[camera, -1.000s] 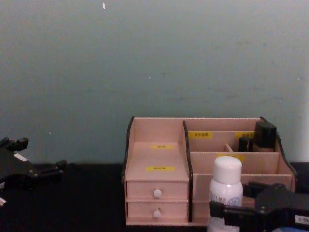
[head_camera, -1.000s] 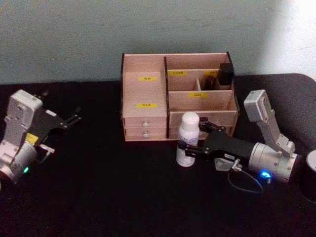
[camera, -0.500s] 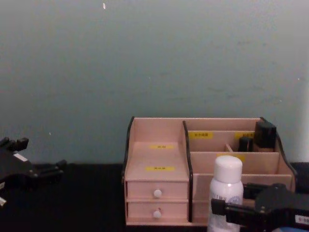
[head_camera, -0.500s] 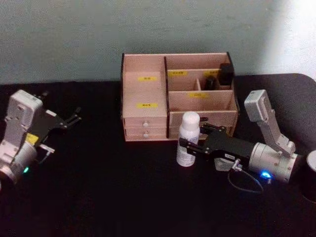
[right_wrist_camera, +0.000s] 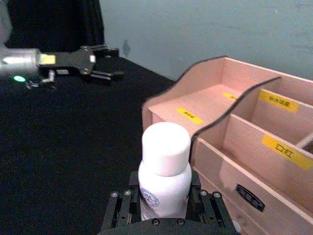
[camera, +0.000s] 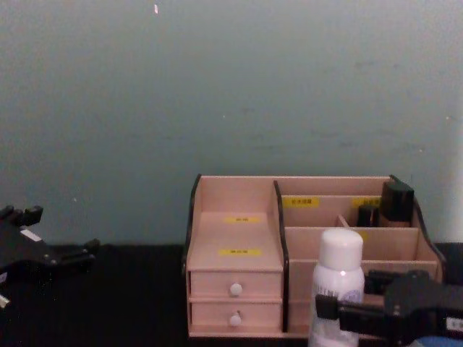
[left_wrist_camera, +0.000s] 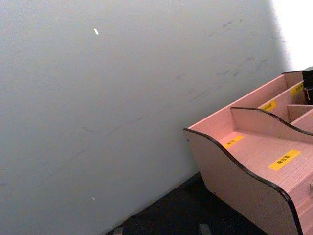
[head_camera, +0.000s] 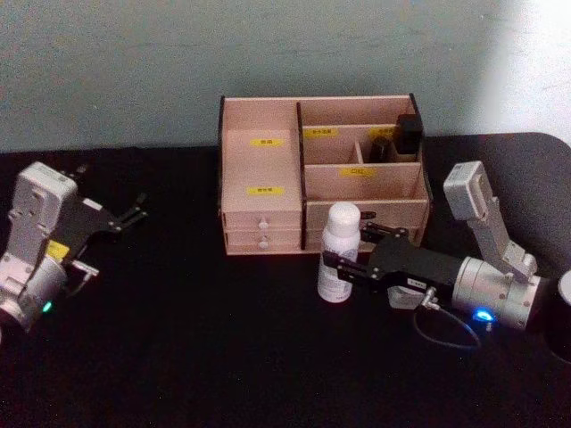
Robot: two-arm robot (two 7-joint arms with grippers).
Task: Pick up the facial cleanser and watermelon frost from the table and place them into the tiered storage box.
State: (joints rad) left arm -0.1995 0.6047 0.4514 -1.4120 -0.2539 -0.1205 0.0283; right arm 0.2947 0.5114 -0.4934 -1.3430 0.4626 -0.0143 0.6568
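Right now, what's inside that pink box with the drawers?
In the tiered storage box, two dark items stand in the back right compartments, one taller, one shorter. Other open sections look empty. The drawers are shut, hiding their contents. The white bottle is outside, in the right gripper.

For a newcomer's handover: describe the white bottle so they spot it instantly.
Find the pink-beige box at the back of the black table. Just before its right half, the bottle is upright, clamped by the right gripper; the left gripper idles far left. It is white, white-capped, unlike the dark containers in the box.
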